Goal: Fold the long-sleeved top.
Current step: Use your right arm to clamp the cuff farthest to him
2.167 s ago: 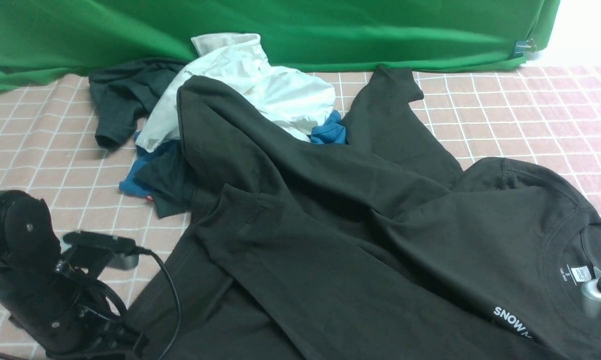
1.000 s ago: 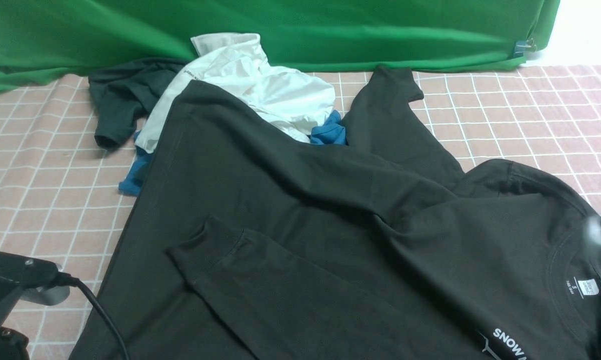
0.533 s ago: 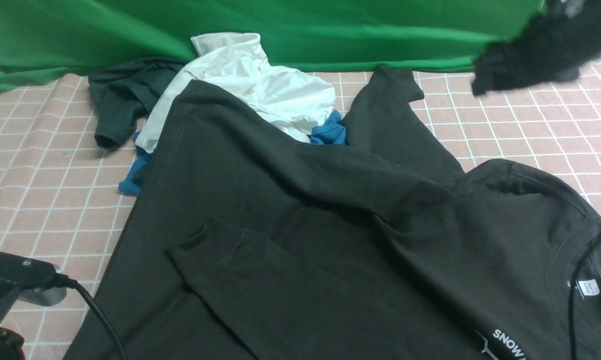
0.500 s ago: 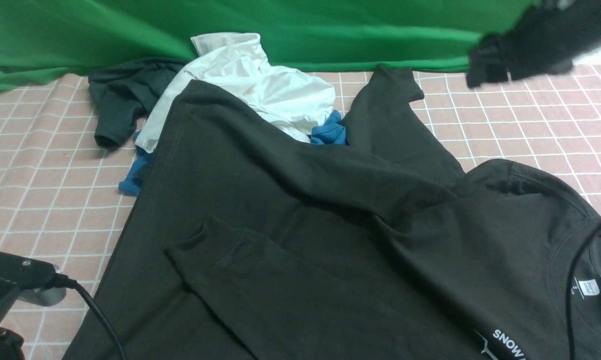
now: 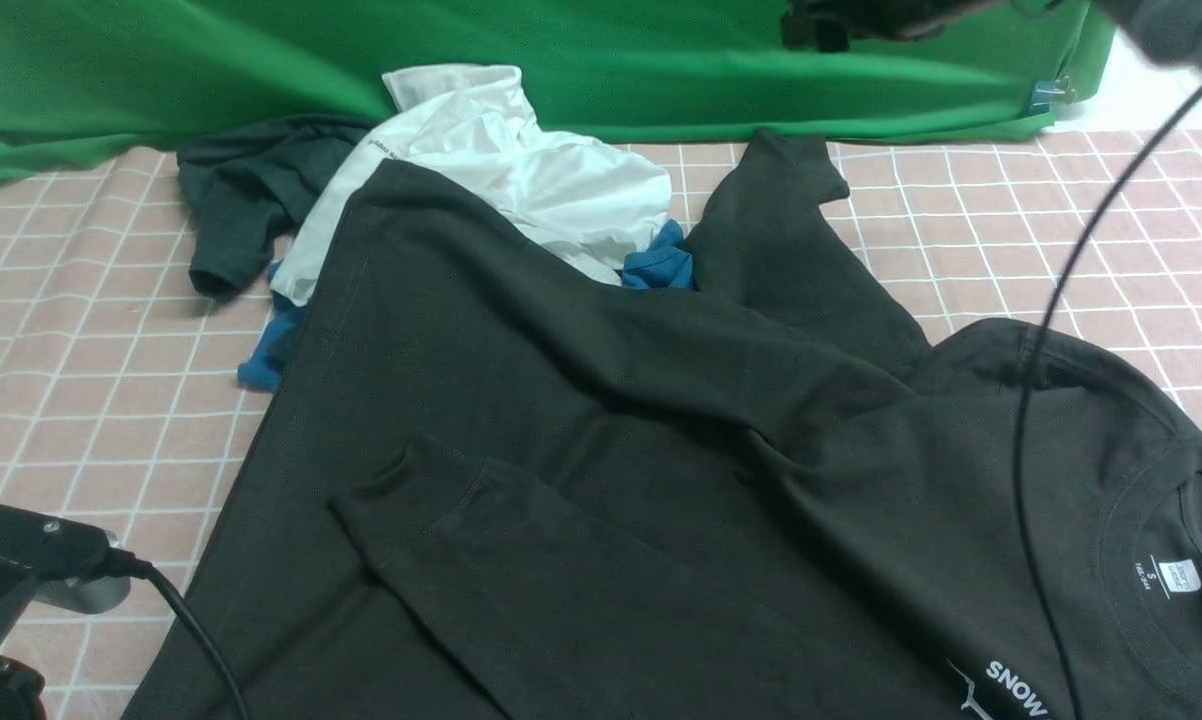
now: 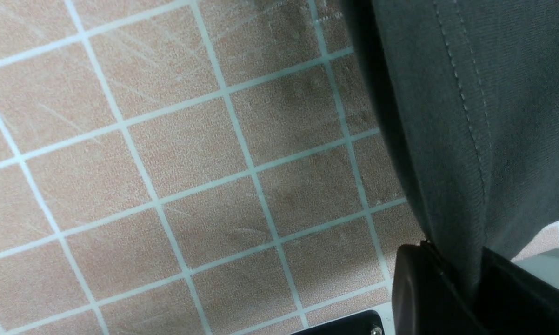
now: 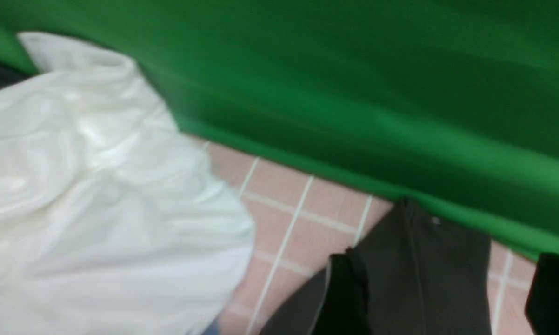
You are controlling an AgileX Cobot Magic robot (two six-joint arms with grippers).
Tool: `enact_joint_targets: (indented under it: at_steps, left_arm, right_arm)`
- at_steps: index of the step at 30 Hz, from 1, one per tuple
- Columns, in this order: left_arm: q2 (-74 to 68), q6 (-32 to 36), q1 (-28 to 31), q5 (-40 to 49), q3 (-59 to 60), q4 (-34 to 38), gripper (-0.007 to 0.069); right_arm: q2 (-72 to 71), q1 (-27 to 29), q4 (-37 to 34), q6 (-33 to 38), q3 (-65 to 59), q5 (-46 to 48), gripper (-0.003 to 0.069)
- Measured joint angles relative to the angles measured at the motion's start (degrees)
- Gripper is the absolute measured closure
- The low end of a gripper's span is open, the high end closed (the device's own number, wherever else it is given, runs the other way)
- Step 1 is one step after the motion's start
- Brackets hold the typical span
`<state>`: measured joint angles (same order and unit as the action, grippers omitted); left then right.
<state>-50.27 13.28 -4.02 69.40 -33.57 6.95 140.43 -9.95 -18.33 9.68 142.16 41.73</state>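
The long-sleeved top (image 5: 661, 480), black, lies spread over most of the checked cloth, collar and white print at the near right. One sleeve is folded across its body; the other sleeve (image 5: 781, 200) reaches toward the backdrop. My left gripper (image 6: 470, 279) is shut on the top's stitched hem (image 6: 465, 116), low at the near left. In the front view only that arm's body (image 5: 21, 560) shows. My right gripper (image 5: 821, 25) hangs blurred high at the back, above the far sleeve's cuff (image 7: 428, 274). It is open, with the cuff showing between its fingers (image 7: 344, 298) and nothing gripped.
A white shirt (image 5: 521, 170), a dark grey-green tee (image 5: 241, 200) and a blue garment (image 5: 661, 262) are piled at the back left, partly under the top. The green backdrop (image 5: 561, 60) closes the far side. The right arm's cable (image 5: 1041, 350) hangs over the top's shoulder.
My right arm has left the collar, risen and swung leftward along the backdrop to above the far sleeve. The left gripper and the top have stayed put over the last second.
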Motion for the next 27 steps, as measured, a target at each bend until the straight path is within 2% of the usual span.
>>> enact_joint_targets:
  at_steps: [5,17,27]
  left_arm:
    - [0.00,0.00,0.00,0.00,0.00,0.00,0.0615]
    - [0.00,0.00,0.00,0.00,0.00,-0.17,0.0615]
    - [0.00,0.00,0.00,0.00,0.00,-0.17,0.0615]
  right_arm:
    - [7.20,0.00,-0.24,0.00,6.47,-0.06,0.0130]
    - [13.52,-0.69,-1.10,0.44,6.90,-2.15,0.0130]
    - [15.47,-1.09,-1.44,0.41,6.96,-8.75,0.0130]
